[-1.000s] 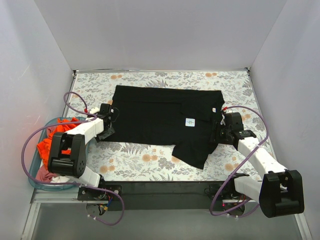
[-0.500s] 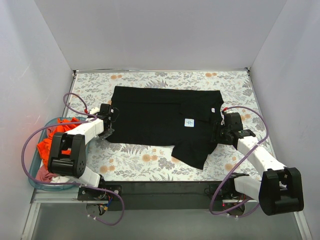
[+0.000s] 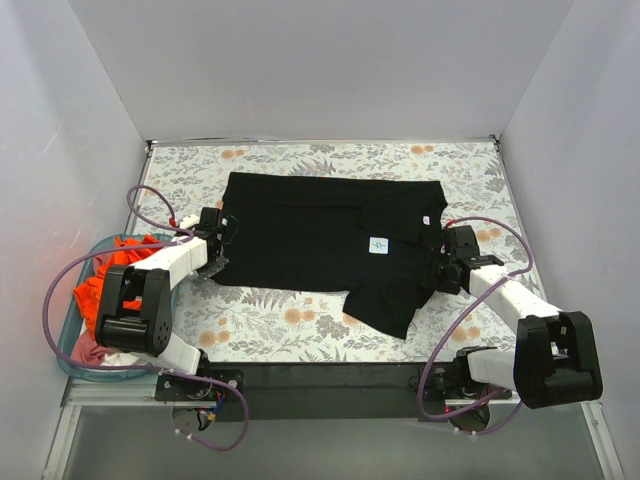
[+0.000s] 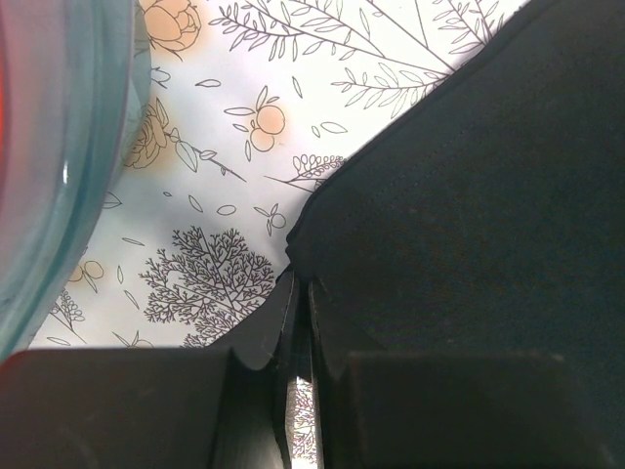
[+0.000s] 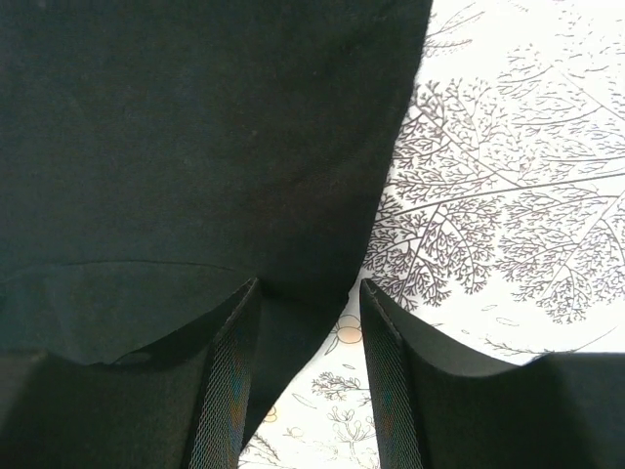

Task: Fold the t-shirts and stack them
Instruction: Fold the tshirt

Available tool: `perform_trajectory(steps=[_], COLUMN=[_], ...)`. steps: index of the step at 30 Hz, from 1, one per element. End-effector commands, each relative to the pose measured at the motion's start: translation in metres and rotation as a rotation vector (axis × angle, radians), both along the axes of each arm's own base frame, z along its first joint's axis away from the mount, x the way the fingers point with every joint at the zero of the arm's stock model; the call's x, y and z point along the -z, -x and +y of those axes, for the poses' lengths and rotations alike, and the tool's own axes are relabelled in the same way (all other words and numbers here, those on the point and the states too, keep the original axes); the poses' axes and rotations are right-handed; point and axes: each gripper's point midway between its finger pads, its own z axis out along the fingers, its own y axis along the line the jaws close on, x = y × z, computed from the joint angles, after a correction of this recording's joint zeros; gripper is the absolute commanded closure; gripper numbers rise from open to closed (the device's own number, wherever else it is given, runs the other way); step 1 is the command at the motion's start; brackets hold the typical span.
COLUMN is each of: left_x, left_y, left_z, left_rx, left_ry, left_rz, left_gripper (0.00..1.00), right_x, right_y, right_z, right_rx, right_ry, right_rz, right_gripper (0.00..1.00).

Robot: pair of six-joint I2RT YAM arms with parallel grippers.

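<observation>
On the white-walled, floral, perhaps papered table (image 3: 285,318) lies a t-shirt (image 3: 320,235).

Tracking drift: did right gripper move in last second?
No, not noticeably: the right gripper stays at the black t-shirt's right edge against the table print; only its elbow swung toward the table.

Bright, even light is thrown from overhead in the top view, so only faint, soft shadows are cast on the tabletop (image 3: 270,320). There the black t-shirt (image 3: 310,235) is rendered as a nearly featureless dark mass. In both wrist views the jaws at 6 o'clock are blurred, and in the left one the basket (image 4: 68,147) wall at 9 o'clock is softened.
</observation>
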Motion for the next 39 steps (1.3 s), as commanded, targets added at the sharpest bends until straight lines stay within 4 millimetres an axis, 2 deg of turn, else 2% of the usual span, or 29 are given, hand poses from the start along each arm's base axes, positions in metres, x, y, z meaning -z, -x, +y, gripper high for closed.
perform_trajectory(steps=[1,4,9,17,21,23,25,28,32,35,36,38,39], left_x=[0.003,0.002,0.001,0.001,0.001,-0.001,-0.008,-0.023,-0.038,-0.046,-0.052,-0.058,-0.063], left_y=[0.013,0.011,0.010,0.010,0.011,0.013,0.013,0.017,0.027,0.023,0.017,0.009,-0.001], left_z=[0.005,0.005,0.005,0.006,0.007,0.007,0.007,0.008,0.006,0.006,0.004,0.002,0.000], left_rx=[-0.002,0.003,0.007,0.006,0.003,-0.008,-0.023,-0.048,-0.060,-0.053,-0.050,-0.044,-0.037], left_ry=[-0.016,-0.015,-0.018,-0.021,-0.024,-0.023,-0.019,-0.011,0.011,0.017,0.021,0.028,0.029], left_rz=[0.040,0.034,0.032,0.034,0.034,0.032,0.019,-0.012,-0.038,-0.066,-0.078,-0.080,-0.084], left_gripper=[1.00,1.00,1.00,1.00,1.00,1.00,1.00,1.00,1.00,1.00,1.00,1.00,1.00], right_x=[-0.004,-0.009,-0.003,0.010,0.014,0.012,0.006,-0.003,-0.014,-0.027,-0.036,-0.039,-0.044], right_y=[-0.005,-0.009,-0.009,0.000,0.003,0.005,0.007,0.019,0.035,0.029,0.021,0.012,0.004], right_z=[-0.007,-0.014,-0.007,0.006,0.004,0.000,-0.008,-0.026,-0.037,-0.035,-0.035,-0.033,-0.031], right_rx=[0.057,0.066,0.055,0.018,0.025,0.036,0.048,0.073,0.097,0.094,0.095,0.086,0.078], right_ry=[0.017,0.018,-0.036,-0.102,-0.095,-0.082,-0.054,0.005,0.019,0.001,-0.003,-0.011,-0.016], right_rz=[-0.027,-0.048,-0.023,0.037,0.051,0.052,0.041,0.051,0.036,-0.018,-0.042,-0.031,-0.027], right_gripper=[0.49,0.49,0.51,0.59,0.74,0.90,0.99,0.99,0.99,0.99,0.99,0.99,0.99])
